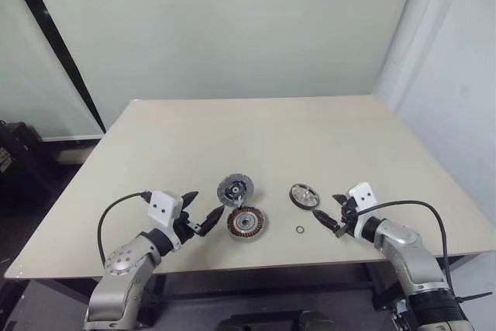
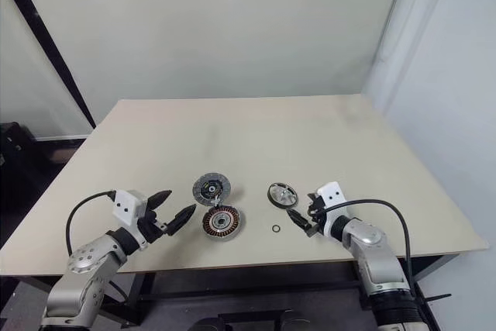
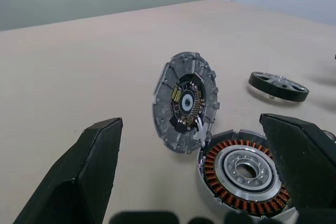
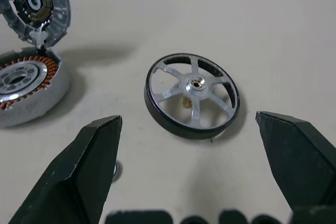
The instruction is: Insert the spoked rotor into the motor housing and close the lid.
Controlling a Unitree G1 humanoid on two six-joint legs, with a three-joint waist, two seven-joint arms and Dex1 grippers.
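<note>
- The motor housing [image 1: 246,223] lies flat on the table [image 1: 263,133] near the front edge, its copper windings facing up.
- The lid [image 1: 235,188] stands tilted open, hinged at the housing's far side.
- The left tool [image 1: 203,209] hovers just left of the housing, fingers spread wide, holding nothing.
- The spoked rotor [image 1: 304,195] rests on the table right of the housing, well apart from it.
- The right tool [image 1: 332,212] sits just right of the rotor, fingers spread and empty, aimed at the wheel.
- A tiny ring [image 1: 300,229] lies between housing and right tool, near the rotor.
</note>
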